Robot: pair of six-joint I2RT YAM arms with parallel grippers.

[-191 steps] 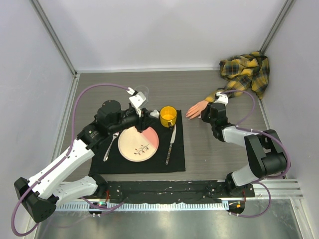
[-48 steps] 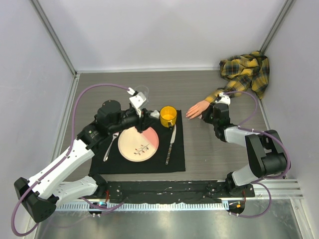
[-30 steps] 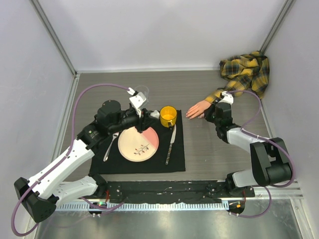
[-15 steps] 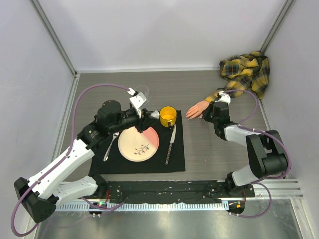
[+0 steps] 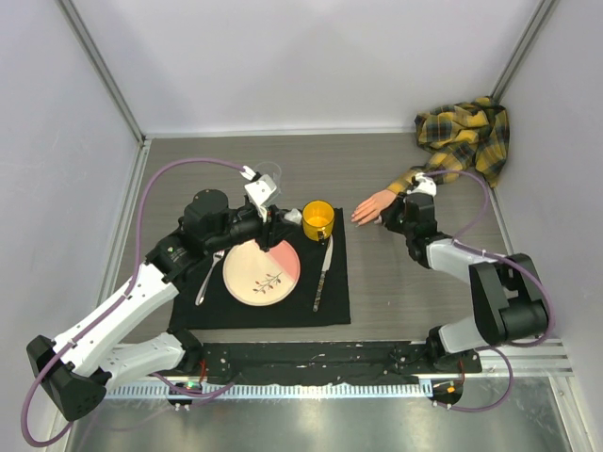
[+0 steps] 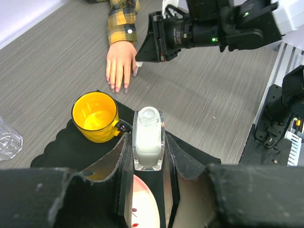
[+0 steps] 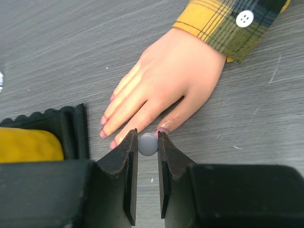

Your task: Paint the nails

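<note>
The pale mannequin hand lies palm down on the table, in a yellow plaid sleeve. Its nails look pinkish, and polish is smeared round the thumb tip. My right gripper is shut on a small grey round brush cap, held right at the thumb tip; the brush itself is hidden. In the top view that gripper sits just right of the hand. My left gripper is shut on an uncapped clear bottle of white polish, upright above the plate.
A black placemat holds a pink-and-cream plate, a yellow cup, a knife and a fork. A clear glass stands behind the left gripper. The plaid shirt is heaped in the back right corner.
The right arm's elbow has swayed out and to the front a little, while its gripper stays at the thumb. The left arm and the bottle have not moved.
</note>
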